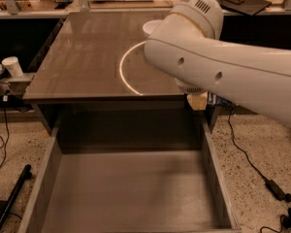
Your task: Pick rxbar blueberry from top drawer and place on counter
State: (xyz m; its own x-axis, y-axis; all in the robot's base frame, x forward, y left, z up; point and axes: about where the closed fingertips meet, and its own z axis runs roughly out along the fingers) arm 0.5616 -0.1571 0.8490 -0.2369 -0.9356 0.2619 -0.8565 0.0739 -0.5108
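The top drawer (131, 188) is pulled open below the counter, and its grey bottom shows nothing on it. The counter (87, 57) is a glossy brown-grey top with a bright arc line (123, 74). My white arm (218, 67) reaches across the counter's right side. Only a tan tip of the gripper (198, 101) shows beneath the arm, at the counter's right front corner, above the drawer's back right. A sliver of dark blue (216, 100) right beside it looks like the rxbar blueberry, mostly hidden by the arm.
A white bowl (153, 27) sits at the counter's back, partly behind the arm. A white cup (12, 66) stands on a ledge at the left. Cables (262, 174) lie on the floor at the right. A black pole (12, 198) leans at the lower left.
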